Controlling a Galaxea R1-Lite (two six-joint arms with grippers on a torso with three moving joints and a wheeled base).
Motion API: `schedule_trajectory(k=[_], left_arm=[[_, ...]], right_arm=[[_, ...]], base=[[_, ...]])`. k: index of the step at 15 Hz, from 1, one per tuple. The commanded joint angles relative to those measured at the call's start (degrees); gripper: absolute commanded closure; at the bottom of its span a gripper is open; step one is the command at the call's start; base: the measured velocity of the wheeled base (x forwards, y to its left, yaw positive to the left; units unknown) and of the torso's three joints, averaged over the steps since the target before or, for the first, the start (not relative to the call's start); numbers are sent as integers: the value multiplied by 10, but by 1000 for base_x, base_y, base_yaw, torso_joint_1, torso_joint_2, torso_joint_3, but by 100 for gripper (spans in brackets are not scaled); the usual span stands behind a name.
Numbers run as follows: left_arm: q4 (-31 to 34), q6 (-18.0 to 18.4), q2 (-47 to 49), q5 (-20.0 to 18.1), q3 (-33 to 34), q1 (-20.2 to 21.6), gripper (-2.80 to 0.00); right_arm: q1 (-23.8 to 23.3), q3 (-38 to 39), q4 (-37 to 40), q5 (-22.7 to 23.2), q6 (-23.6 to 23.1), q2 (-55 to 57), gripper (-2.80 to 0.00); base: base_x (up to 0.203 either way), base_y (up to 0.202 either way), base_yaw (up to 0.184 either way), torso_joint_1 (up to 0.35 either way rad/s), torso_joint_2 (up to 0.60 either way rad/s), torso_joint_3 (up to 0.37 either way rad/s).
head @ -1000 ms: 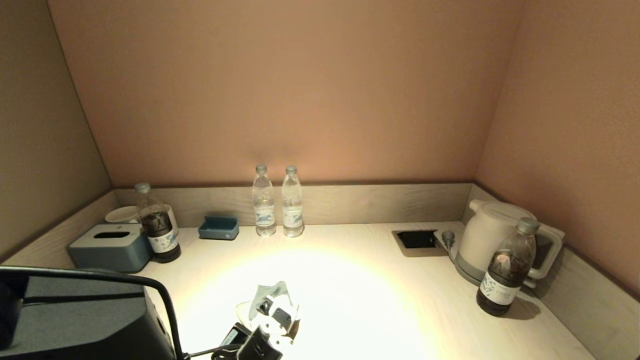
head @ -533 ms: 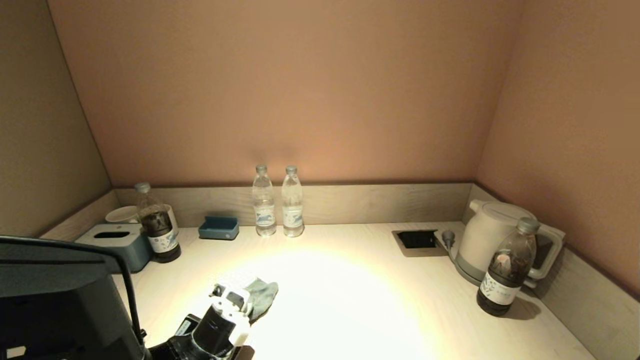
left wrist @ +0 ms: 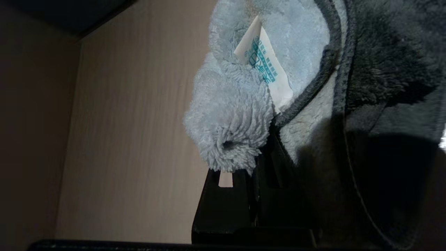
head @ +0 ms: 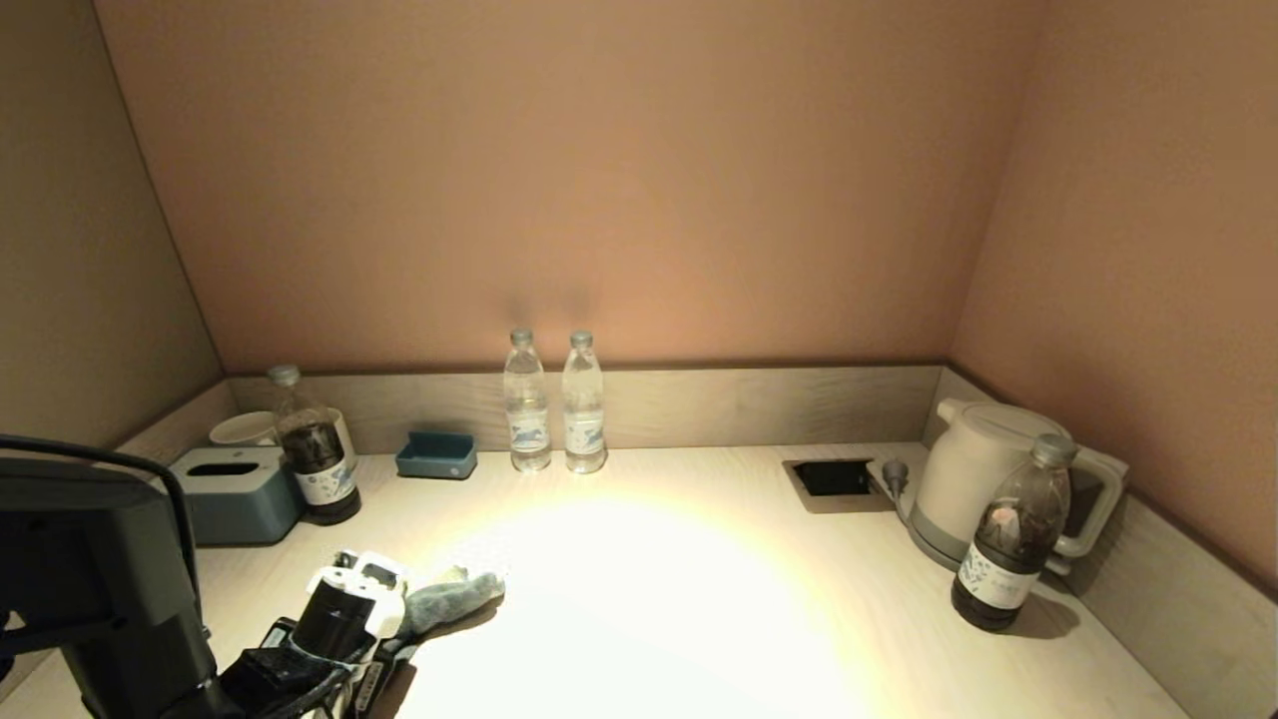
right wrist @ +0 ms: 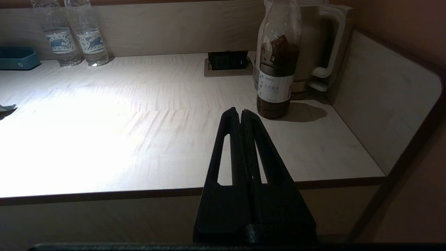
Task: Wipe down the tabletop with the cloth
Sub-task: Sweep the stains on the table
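A grey fluffy cloth lies on the light wooden tabletop at the front left. My left gripper is shut on the cloth and presses it onto the tabletop. In the left wrist view the cloth bunches over the black fingers, with a white care label showing. My right gripper is shut and empty, parked at the table's front edge on the right, out of the head view.
At the left stand a tissue box, a dark bottle, a cup and a blue tray. Two water bottles stand at the back. A socket recess, a kettle and a dark bottle are at the right.
My left gripper has dragged the cloth leftward across the tabletop, from the front middle to the front left. The right arm has not moved.
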Motion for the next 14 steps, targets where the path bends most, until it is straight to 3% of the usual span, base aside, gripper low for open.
schedule_trajectory(k=[1,9,14], left_arm=[[-3,5,-8,3,11,28,0],[-3,68,-50,13,32,132,0],[-10,112,-60,11,-9,228,0]], right_arm=[[0,0,-1,0,0,0,0],[0,0,0,0,0,0,0],[0,0,0,0,0,0,0]], base=[[0,0,0,0,0,0],[0,0,0,0,0,0],[0,0,0,0,0,0]])
